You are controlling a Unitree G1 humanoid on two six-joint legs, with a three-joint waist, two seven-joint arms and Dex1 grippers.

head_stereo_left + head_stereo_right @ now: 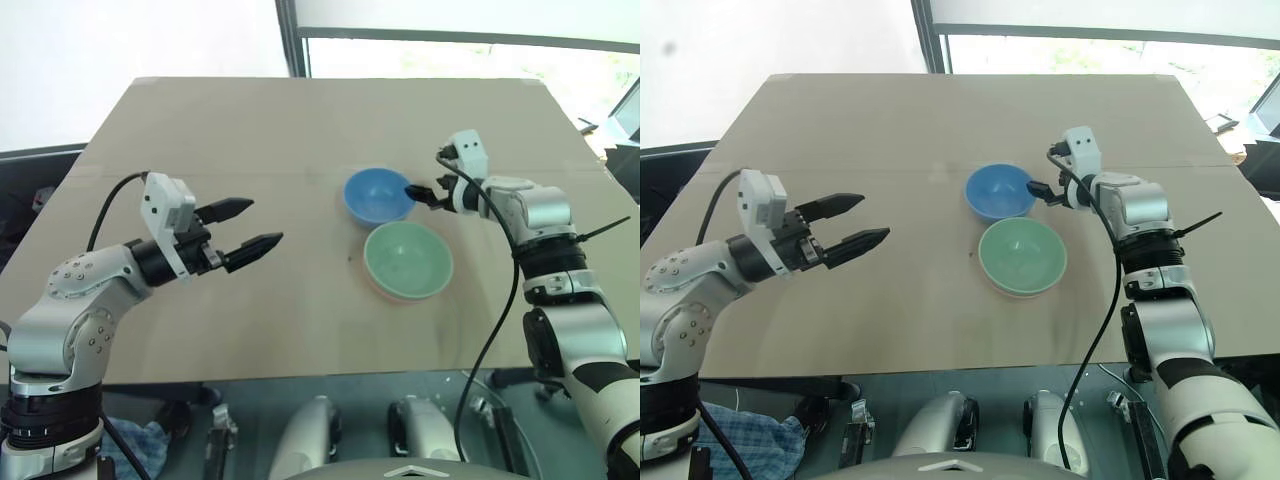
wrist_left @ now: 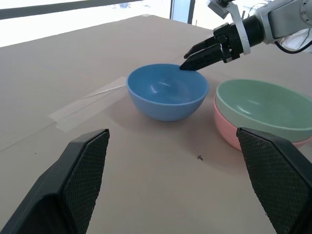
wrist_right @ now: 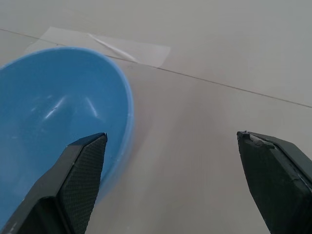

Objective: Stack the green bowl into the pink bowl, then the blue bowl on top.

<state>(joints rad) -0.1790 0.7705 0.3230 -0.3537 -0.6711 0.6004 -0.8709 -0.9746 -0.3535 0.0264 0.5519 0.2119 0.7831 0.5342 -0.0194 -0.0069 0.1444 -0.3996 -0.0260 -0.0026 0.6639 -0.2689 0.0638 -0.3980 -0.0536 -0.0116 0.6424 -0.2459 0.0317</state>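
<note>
The green bowl (image 1: 408, 260) sat in the pink bowl (image 2: 229, 132). The right gripper (image 1: 418, 191), jaws apart, reached the blue bowl's (image 1: 378, 195) rim. The left gripper (image 1: 254, 228) hung wide too.

Both arms reach forward, left pincer (image 1: 258, 227) and right pincer (image 1: 418, 192) spread wide.
</note>
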